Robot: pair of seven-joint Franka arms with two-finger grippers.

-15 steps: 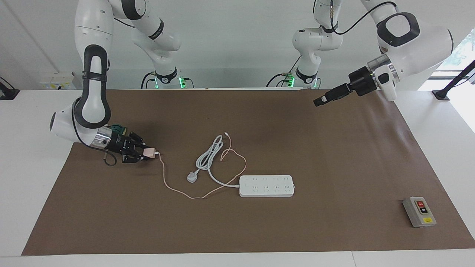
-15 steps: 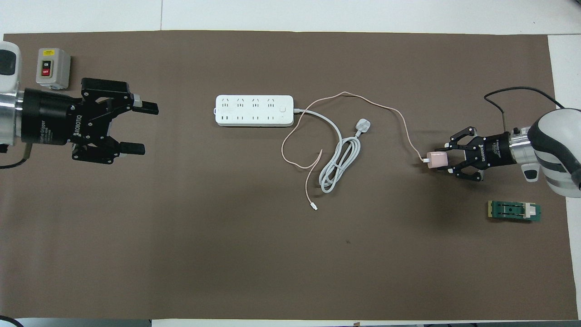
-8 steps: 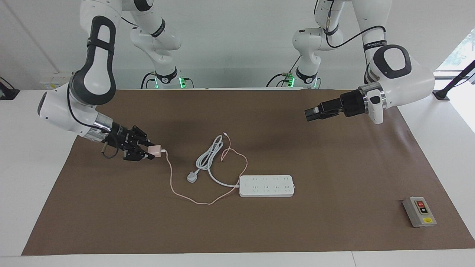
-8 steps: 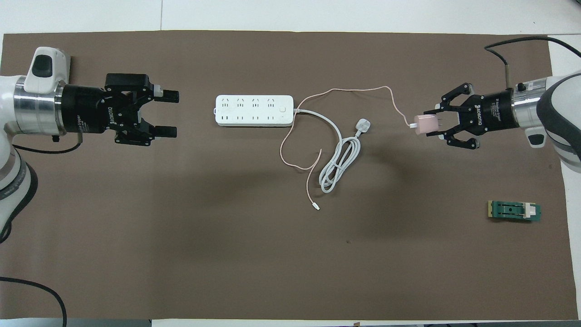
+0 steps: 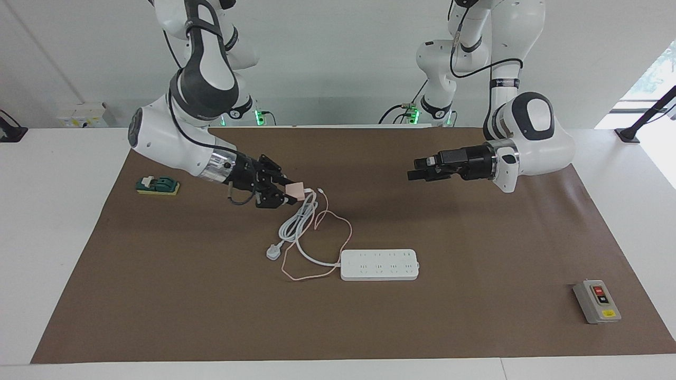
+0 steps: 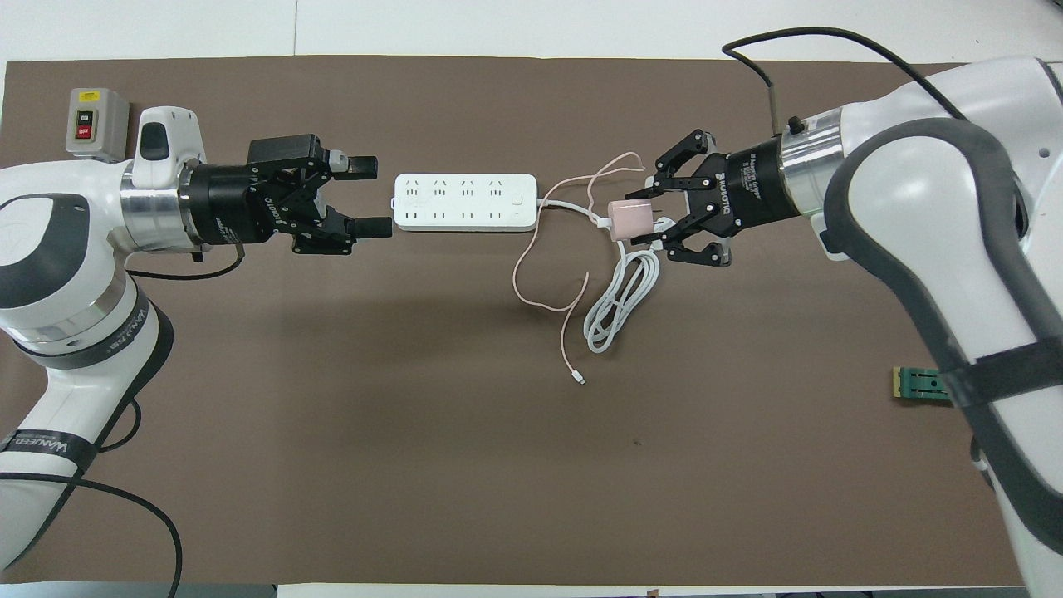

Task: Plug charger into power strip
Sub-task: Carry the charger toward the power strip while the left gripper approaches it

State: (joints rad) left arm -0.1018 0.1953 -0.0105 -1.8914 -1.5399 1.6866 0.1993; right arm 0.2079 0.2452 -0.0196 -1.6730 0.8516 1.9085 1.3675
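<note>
The right gripper (image 5: 288,191) has the charger (image 5: 294,190) pinched between its fingers, up in the air over the coiled white cord (image 5: 298,219); in the overhead view that same right gripper (image 6: 656,218) shows the pink cube of the charger (image 6: 629,220) clamped at its tips, just off the power strip's cord end; the charger's thin pink cable (image 5: 338,235) drops from the cube and loops loosely on the brown mat (image 5: 475,316), its curls lying between the coil and the power strip, its small free connector lying nearer to the robots than the power strip; the power strip (image 5: 379,264) lies flat on the mat with its outlet rows facing up, and none of its sockets is filled; its thick cord runs from one end to the coil, and the white three-pin plug (image 5: 273,253) rests on the mat beside the power strip's cord end; the left gripper (image 5: 417,173) hangs in the air with its fingers parted and nothing between them; from overhead the left gripper (image 6: 365,196) sits just off the power strip's (image 6: 465,202) other end; a grey switch box (image 5: 597,301) sits well apart from the power strip toward the left arm's end of the table; a small green block (image 5: 157,185) sits well apart toward the right arm's end.
</note>
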